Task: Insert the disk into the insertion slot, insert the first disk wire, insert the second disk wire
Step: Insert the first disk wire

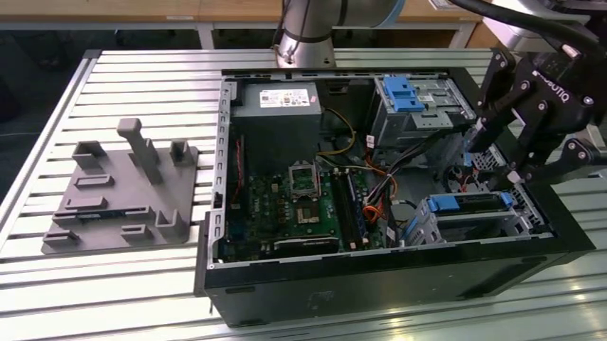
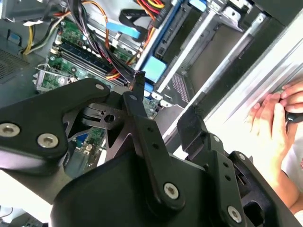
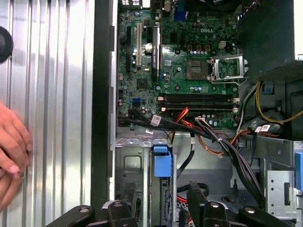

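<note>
The disk, edged by its blue carrier, sits inside the insertion slot, a silver cage at the case's front corner on the exterior view's right. My gripper hangs just above that cage, open, with nothing between its black fingers. In the first wrist view the carrier's blue end lies in line between the two fingers. A bundle of black, red and orange wires runs loose across the case beside the cage. A fingertip stands close to these wires in the second wrist view.
A taller grey bay with a blue latch stands behind the cage. The motherboard and power supply fill the case's other side. A grey fixture plate lies on the slatted table. A person's hand rests beside the case wall.
</note>
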`<action>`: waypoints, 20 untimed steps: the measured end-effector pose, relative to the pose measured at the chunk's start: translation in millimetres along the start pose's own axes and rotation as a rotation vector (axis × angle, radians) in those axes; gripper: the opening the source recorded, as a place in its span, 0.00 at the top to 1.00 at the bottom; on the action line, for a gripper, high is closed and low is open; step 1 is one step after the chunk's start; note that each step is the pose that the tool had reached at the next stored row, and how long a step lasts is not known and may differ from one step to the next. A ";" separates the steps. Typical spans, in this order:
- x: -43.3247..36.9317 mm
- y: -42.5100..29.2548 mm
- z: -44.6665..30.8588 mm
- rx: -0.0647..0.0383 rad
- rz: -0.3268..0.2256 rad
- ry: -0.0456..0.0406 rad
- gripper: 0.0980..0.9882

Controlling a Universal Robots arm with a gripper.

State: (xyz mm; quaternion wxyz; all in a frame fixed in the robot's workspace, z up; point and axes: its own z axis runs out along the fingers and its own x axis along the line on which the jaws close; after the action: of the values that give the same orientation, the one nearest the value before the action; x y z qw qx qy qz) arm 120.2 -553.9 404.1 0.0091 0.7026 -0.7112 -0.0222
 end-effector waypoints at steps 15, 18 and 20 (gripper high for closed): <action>-40.6 -13.6 1.2 0.000 0.001 0.0121 0.48; -43.1 -16.6 2.4 -0.002 0.001 0.0318 0.48; -43.5 -18.9 3.0 -0.005 0.002 0.0460 0.48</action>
State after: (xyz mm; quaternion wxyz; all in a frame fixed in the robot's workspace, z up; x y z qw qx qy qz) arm 139.5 -510.6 401.0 0.0272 0.7021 -0.7115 -0.0078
